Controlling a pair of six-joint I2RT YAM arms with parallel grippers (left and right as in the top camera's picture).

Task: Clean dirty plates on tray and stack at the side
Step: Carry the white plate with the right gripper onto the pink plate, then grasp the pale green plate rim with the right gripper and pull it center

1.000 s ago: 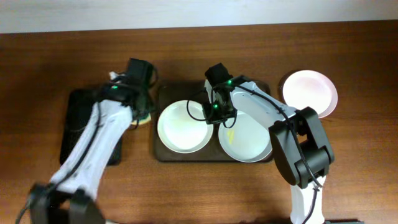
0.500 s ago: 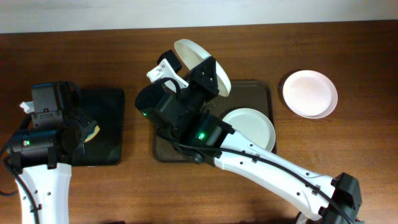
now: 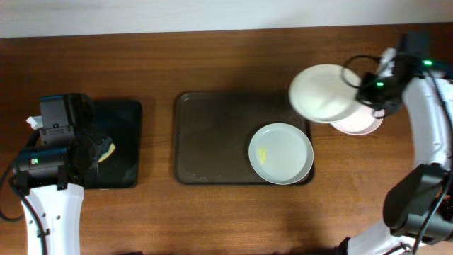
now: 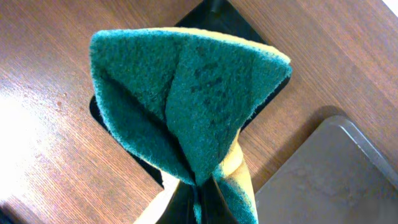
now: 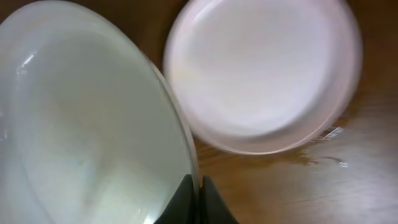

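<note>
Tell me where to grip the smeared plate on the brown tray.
Probably pinch the plate's raised rim at its left edge, coming down from above. It lies flat, and bare tray floor there leaves room; its right edge crowds the tray's rim.

Overhead top-down; wrist cameras close.

The tabletop [image 3: 212, 64] is brown wood with its grain running left to right, and a pale strip [image 3: 212, 14] borders its far edge. Three things lie directly on it. Near the middle sits the dark brown tray [image 3: 212, 134], its long side parallel to that far edge. Well apart to the left lies a smaller black tray [image 3: 126, 166] (much of it also shows in the left wrist view). At the right, near the dark brown tray's far corner, a faintly pink-white plate [image 5: 261, 74] rests flat on the wood, partly hidden from overhead.
</note>
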